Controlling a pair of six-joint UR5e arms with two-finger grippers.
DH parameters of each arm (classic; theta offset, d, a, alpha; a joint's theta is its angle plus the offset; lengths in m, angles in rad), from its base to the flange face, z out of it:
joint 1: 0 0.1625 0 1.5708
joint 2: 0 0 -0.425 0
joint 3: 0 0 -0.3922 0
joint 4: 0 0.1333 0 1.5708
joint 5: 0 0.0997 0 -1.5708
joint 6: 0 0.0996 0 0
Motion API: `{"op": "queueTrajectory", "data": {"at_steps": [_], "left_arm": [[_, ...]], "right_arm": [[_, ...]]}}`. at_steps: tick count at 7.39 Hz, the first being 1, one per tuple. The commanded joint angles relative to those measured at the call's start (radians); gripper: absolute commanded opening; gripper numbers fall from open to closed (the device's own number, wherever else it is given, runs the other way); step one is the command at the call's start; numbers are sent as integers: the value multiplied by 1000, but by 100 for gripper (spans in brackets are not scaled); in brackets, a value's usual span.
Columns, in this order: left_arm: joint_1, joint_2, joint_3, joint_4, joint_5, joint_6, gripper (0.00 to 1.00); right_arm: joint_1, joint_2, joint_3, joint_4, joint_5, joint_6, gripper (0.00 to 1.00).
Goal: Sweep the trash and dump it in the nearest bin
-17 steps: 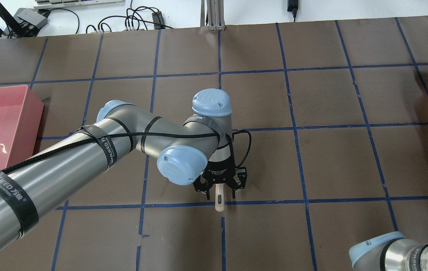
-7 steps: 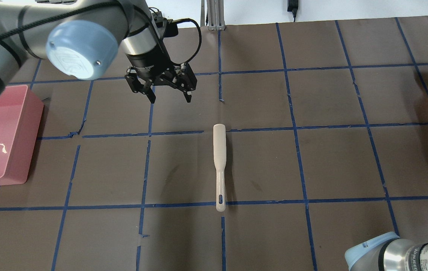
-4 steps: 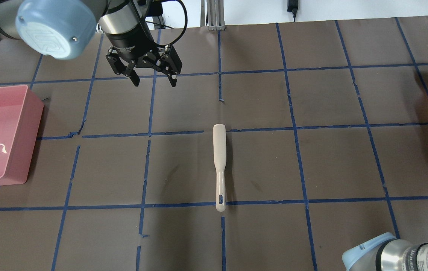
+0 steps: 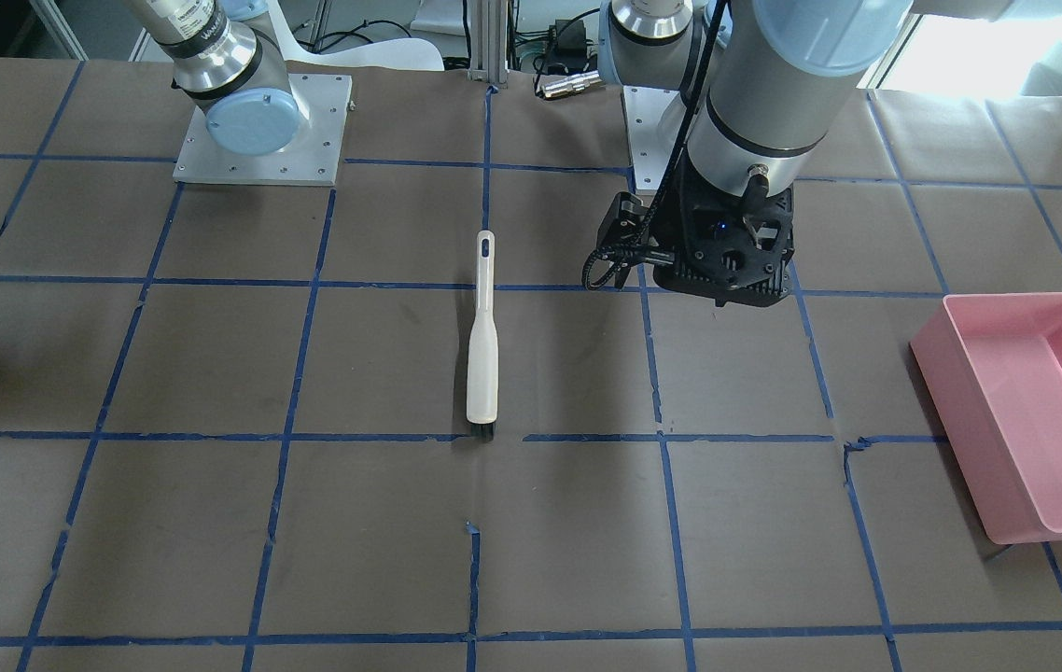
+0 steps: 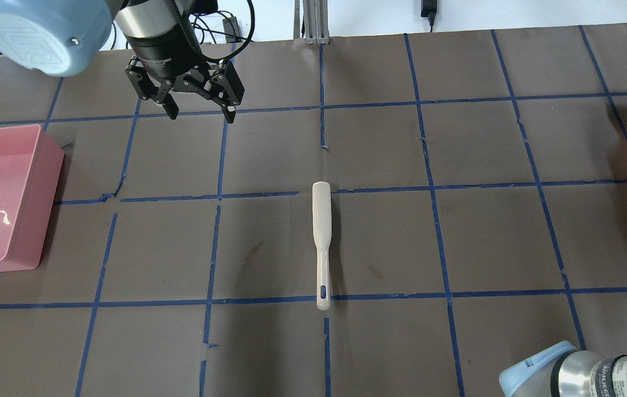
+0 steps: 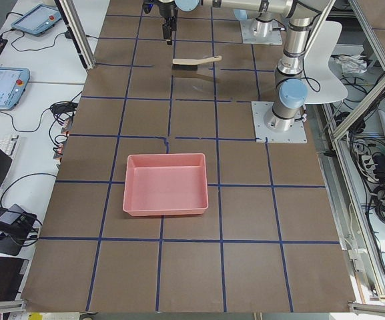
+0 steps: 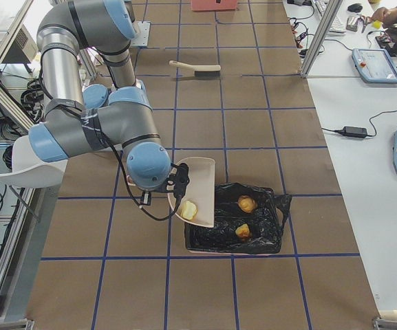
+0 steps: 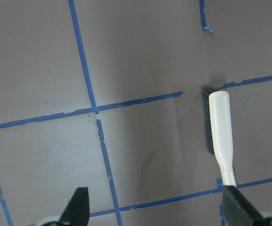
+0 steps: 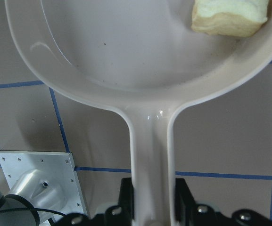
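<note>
Retracted farther from the brush [image 5: 322,231], left fingers [image 5: 171,108] stand wide, empty. Right fingers [image 9: 127,201] clamp the dustpan [image 9: 126,56] handle; one trash chunk [image 9: 230,16] lies ahead in it, two lumps [image 7: 247,203] in the bin [image 7: 263,242] beyond.

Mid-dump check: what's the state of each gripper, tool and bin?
Left gripper: open, empty.
Right gripper: shut on dustpan handle.
Brush: lying flat, ungrasped.
Dustpan: tilted over black-lined bin, one pale chunk inside.
Black-lined bin: holds two trash pieces.
Pink bin: empty.
</note>
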Motion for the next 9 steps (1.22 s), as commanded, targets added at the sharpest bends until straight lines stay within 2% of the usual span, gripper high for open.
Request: {"op": "queueTrajectory", "data": {"at_steps": [1,3,6,9], "left_arm": [[1,2,1,1,5,3,100],[-1,2,1,7,6,3,100],[1,2,4,11,8,3,100],[1,2,4,11,8,3,100]], "right_arm": [[-3,0,-14,32,2,1,4],[1,6,-34,35,-3,1,5],[3,-2,-40,40,-134,1,5],[21,1,-76,44,-185,1,2]]}}
